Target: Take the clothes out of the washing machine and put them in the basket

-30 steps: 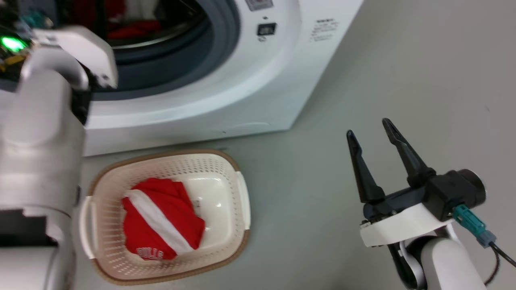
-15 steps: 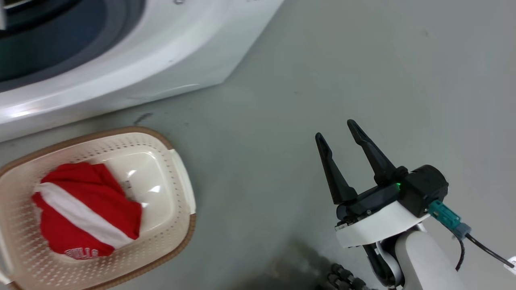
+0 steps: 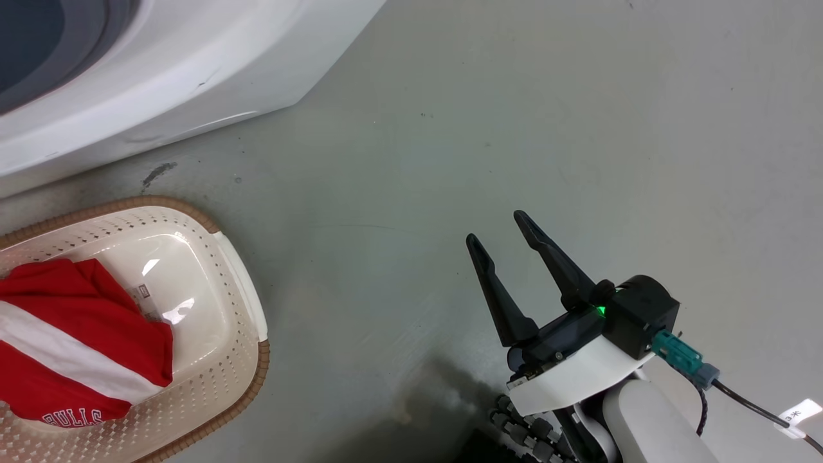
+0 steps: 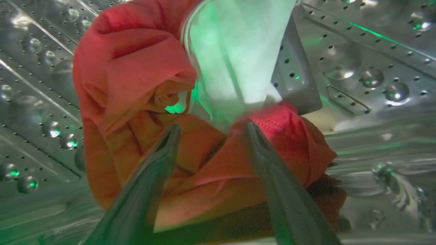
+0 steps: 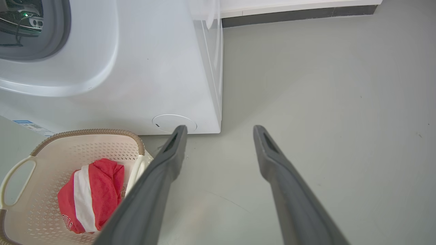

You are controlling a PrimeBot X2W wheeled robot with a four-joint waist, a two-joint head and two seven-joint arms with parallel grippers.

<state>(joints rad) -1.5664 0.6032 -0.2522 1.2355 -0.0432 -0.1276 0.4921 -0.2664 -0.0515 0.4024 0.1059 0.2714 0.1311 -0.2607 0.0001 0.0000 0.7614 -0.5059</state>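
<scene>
Nearest us, our right fingers (image 3: 498,289) hang spread wide over the bare grey floor (image 3: 514,128), holding nothing. A green light glows at their base. From the right wrist these same fingers (image 5: 163,170) point toward the lower right corner of the washing machine (image 5: 136,68).

To their left the basket (image 3: 244,302) stands on the floor, near the washing machine's (image 3: 161,77) bottom front edge with a strip of floor between. Inside lies a red jersey (image 3: 83,315) with a white stripe and white lettering, crumpled. In the head view, bare bottom shows between it and the basket's right rim. The right wrist view gives the basket (image 5: 88,132) and the jersey (image 5: 92,194) again, before the machine's front.

Farther in, our left fingers (image 4: 156,163) are inside the steel drum (image 4: 357,68). They are spread, their tips at a bunched red garment (image 4: 136,85) with a white panel, a fold lying between them. We cannot tell whether they press on it. The garment rests against the drum's perforated wall, tinted by green light.
</scene>
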